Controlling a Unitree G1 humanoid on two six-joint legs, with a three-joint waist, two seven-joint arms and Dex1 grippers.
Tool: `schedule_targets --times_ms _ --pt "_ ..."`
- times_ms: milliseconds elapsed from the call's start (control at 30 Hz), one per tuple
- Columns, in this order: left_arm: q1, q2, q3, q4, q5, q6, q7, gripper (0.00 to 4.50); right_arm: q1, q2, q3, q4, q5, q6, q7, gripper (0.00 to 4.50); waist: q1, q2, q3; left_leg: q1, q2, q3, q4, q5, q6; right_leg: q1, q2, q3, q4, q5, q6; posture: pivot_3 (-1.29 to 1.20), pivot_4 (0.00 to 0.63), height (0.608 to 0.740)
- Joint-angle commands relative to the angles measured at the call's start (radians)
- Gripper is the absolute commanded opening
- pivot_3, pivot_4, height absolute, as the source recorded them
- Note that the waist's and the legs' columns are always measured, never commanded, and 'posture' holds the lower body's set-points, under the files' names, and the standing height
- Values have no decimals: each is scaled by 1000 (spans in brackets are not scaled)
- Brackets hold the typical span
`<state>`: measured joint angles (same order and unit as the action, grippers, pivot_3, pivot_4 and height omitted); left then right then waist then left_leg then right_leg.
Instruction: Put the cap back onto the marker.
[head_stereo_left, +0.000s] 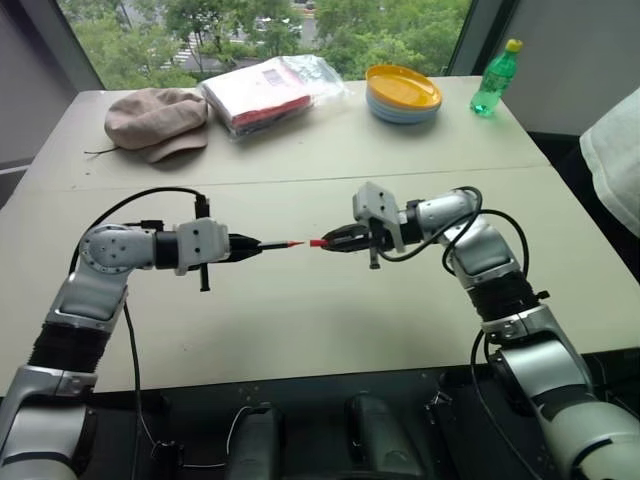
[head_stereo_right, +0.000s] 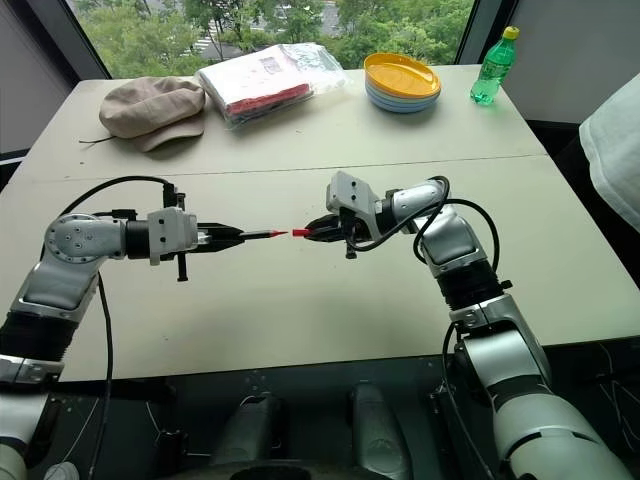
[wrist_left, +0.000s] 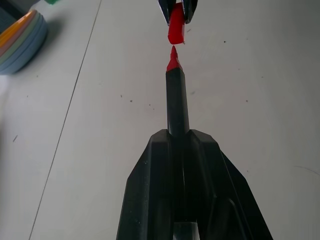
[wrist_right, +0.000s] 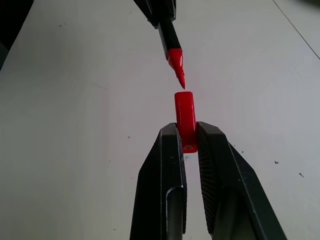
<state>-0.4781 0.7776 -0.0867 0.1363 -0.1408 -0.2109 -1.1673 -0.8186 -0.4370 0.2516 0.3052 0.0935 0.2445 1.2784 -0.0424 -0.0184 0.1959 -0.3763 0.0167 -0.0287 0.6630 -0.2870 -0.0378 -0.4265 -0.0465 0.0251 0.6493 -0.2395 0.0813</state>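
Marker (head_stereo_left: 272, 243) and cap (head_stereo_left: 317, 242) face each other above the worktop (head_stereo_left: 300, 320), nearly touching, lined up for joining: left end effector (head_stereo_left: 250, 246) clamps the barrel, right end effector (head_stereo_left: 330, 241) pinches the cap's closed end.

A pale, cream-coloured table (head_stereo_left: 300, 320) made of two tops pushed together, with a thin seam running from left to right across its middle. On the far half, at the left, lies a soft beige cap (head_stereo_left: 155, 120). Just to its right rests a clear plastic bag (head_stereo_left: 270, 92) holding flat red and white items. Further right stands a stack of plates (head_stereo_left: 403, 93), yellow on top and pale blue beneath. At the far right corner stands an upright green bottle (head_stereo_left: 496, 79) with a yellow lid. A person's white sleeve (head_stereo_left: 615, 165) shows at the right edge. Trees fill the window (head_stereo_left: 270, 30) beyond.
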Motion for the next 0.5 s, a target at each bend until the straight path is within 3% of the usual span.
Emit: schedule_targets --times_ms 33,500 --pt "-8 -3 10 -26 -3 -17 11 0 -25 8 -4 -29 19 -10 -3 31 0 0 0 0 0 0 0 0 0 0 0 0 0 0 0 0 150 740" --pt "-10 -14 1 -39 -2 -13 13 0 -25 21 -1 -43 21 -3 -6 31 0 0 0 0 0 0 0 0 0 0 0 0 0 0 0 0 150 740"
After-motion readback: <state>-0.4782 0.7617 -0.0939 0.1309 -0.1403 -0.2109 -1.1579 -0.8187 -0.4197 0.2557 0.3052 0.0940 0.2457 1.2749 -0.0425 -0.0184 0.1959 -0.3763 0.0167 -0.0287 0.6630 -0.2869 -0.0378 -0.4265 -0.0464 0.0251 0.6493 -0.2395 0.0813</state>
